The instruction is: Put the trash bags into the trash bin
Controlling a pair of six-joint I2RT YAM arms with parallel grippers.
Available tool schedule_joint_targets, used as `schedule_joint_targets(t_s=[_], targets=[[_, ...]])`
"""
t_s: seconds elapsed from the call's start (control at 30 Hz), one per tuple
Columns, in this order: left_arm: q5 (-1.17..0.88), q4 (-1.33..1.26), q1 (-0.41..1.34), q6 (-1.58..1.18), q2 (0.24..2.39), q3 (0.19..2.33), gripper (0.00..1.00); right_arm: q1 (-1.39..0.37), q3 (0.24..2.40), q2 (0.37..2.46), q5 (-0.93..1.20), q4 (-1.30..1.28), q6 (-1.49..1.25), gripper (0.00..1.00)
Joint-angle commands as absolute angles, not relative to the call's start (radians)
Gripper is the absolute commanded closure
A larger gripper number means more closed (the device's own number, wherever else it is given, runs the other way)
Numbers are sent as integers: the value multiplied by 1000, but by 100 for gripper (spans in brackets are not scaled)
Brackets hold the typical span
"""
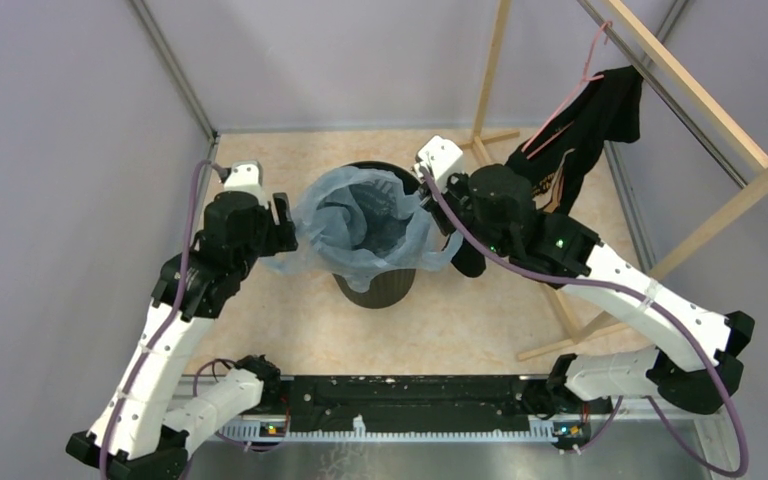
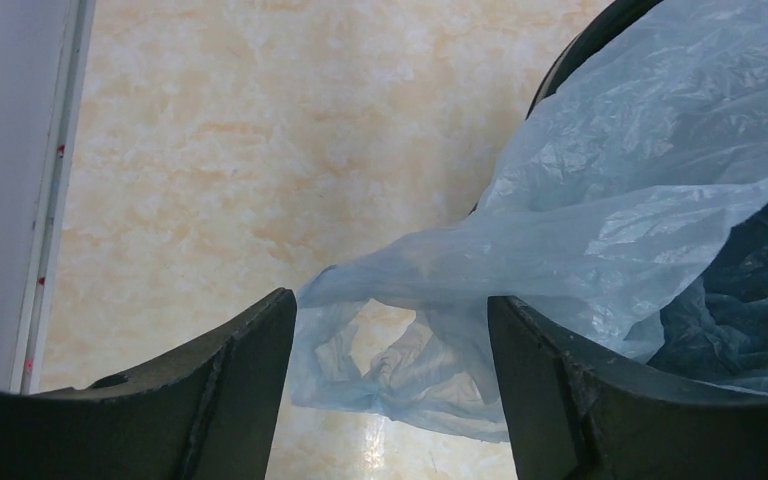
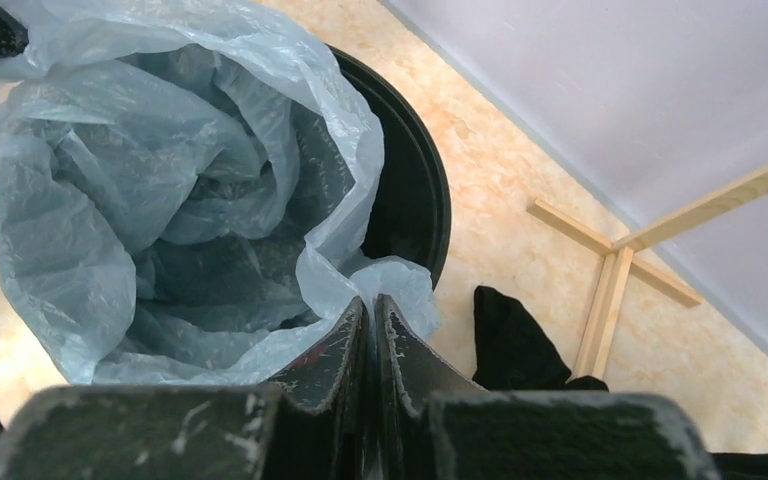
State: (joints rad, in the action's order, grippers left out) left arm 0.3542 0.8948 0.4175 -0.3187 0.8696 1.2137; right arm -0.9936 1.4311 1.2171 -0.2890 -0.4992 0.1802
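Trash bag (image 1: 365, 225) draped into the trash bin (image 1: 375, 288), middle of the bench (image 1: 460, 320)
Left end effector (image 2: 390, 303) is spread wide, with a loose flap of the bag hanging between its fingers, ungripped. Right end effector (image 3: 372, 305) is pinched tight on the bag's edge at the bin's right rim.

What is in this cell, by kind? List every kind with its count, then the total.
trash bin: 1
trash bag: 1
grippers: 2 (left gripper, right gripper)
wooden rack: 1
black garment: 1
pink hanger: 1
Total: 7
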Motion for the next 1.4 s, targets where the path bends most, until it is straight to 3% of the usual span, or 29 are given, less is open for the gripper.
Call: schedule_joint_targets(t_s=[0.0,0.23,0.33,0.5,0.83,1.13,1.37], targets=[[287,820,402,-295,883,1245,27,-975,1433,1216,-314,-438,141,95],[301,795,390,-291,913,1249,52,-899,1404,1197,-218,-422,84,97],[301,779,386,-287,949,1260,76,-857,1393,1193,-156,-406,58,98],[326,740,384,-278,1010,1273,100,-817,1398,1212,-120,-406,23,98],[457,645,379,-281,1107,1284,100,-689,1431,1314,-77,-388,-91,97],[437,614,355,-287,1152,1238,100,-677,1575,1481,-79,-410,-105,97],[427,586,325,-233,1140,1333,100,-606,1482,1508,-27,-361,-131,97]])
